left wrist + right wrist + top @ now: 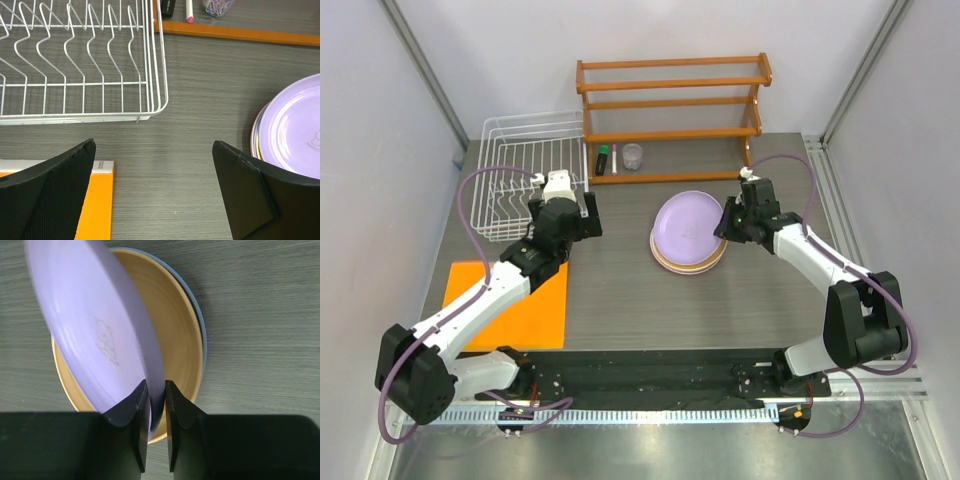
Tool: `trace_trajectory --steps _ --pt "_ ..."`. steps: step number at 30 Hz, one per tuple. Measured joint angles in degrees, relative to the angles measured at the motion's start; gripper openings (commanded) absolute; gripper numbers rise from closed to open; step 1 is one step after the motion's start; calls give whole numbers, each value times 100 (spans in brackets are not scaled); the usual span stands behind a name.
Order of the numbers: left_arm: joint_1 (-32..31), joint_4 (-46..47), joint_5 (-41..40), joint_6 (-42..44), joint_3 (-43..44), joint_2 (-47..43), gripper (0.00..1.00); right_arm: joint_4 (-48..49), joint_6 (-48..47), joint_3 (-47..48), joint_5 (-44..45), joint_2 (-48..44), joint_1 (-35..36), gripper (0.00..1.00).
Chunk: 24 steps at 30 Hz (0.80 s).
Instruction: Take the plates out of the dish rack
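Note:
My right gripper (724,226) (157,400) is shut on the rim of the lavender plate (688,222) (95,325) and holds it tilted over a stack of plates on the table. The yellow plate (175,340) lies on top of that stack, with the light blue plate's edge (196,305) under it. The pink plate shows only at its rim. The lavender plate also shows in the left wrist view (295,130). The white wire dish rack (532,175) (75,60) stands at the back left with no plates in it. My left gripper (588,212) (152,190) is open and empty beside the rack's near right corner.
An orange-brown wooden shelf (670,110) stands at the back, with a marker (614,158) and a small clear cup (632,155) on the table behind its bottom rail. An orange mat (510,300) lies at the left front under the left arm.

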Motion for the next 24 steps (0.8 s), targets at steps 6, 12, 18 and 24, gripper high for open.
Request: trace_trajectory --steps 6,12,18,24 --pt "0 -17 -85 37 -4 -2 99 -63 -20 0 20 -9 -13 66" --pt "0 -87 -90 114 -4 -2 99 -352 -120 37 271 -214 -13 75" --pt "0 -111 -142 101 -4 -44 100 -496 -210 92 1222 -949 -13 82" --pt "0 -109 -404 116 -4 -101 100 540 -256 -649 2328 -1602 -13 85"
